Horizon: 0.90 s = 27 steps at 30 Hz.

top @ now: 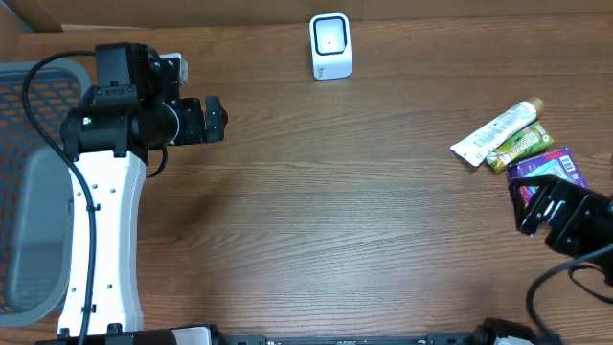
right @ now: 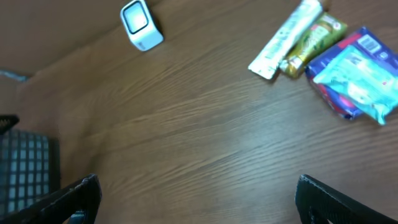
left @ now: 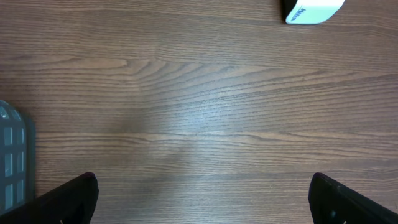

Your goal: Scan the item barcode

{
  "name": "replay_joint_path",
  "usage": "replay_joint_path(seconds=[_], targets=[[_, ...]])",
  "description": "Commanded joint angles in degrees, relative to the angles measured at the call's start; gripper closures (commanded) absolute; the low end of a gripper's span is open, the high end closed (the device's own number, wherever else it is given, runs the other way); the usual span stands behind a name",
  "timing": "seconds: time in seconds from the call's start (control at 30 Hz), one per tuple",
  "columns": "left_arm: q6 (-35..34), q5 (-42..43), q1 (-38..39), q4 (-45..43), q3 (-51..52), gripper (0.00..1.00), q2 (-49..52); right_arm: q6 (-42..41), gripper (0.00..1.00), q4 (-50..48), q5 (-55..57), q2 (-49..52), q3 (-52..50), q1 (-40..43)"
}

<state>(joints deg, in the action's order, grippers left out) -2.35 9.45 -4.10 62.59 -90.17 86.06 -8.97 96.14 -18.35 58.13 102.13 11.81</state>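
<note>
Blue packet (right: 354,74) sits on bench (top: 335,192); my left tool (left: 204,193) and right tool (right: 198,190) are fully released, holding nothing.

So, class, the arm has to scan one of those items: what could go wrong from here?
1. The tube, sachet and blue packet lie bunched together, so the open right gripper may nudge or grab two.
2. The scanner stands well away; a thin packet might slip in transit.

Evenly lit wooden table (top: 383,211)
</note>
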Motion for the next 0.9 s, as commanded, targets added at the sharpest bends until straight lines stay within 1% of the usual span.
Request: replay_joint_path(seconds=[0.0,0.1,0.23,0.37,0.4,0.53,0.67,0.87], targets=[[1.29,0.46,0.37,0.02,-1.01,0.00,0.20,0.50,0.00,-4.35,4.28,-3.13,-1.22,-3.30],[1.29,0.46,0.37,0.04,-1.01,0.00,0.20,0.59,0.00,-12.15,6.43,-5.88,-5.84,-5.18],[1.29,0.46,0.37,0.02,-1.01,0.00,0.20,2.03,0.00,-28.15,6.34,-10.78,-18.29,-6.10],[1.29,0.46,0.37,0.02,-1.01,0.01,0.20,3.72,0.00,-47.87,6.29,-15.85,-33.00,-6.38],[1.29,0.48,0.37,0.04,-1.01,0.00,0.20,5.03,0.00,-53.66,6.32,-17.66,-37.68,-6.95],[1.29,0.46,0.37,0.04,-1.01,0.01,0.20,12.90,0.00,-70.66,6.34,-24.52,-53.24,-11.21],[1.29,0.46,0.37,0.04,-1.01,0.00,0.20,17.94,0.00,-81.74,6.34,-30.71,-66.12,-14.97],[1.29,0.46,0.37,0.02,-1.01,0.01,0.20,18.01,0.00,-93.00,6.25,-37.99,-81.15,-15.61]])
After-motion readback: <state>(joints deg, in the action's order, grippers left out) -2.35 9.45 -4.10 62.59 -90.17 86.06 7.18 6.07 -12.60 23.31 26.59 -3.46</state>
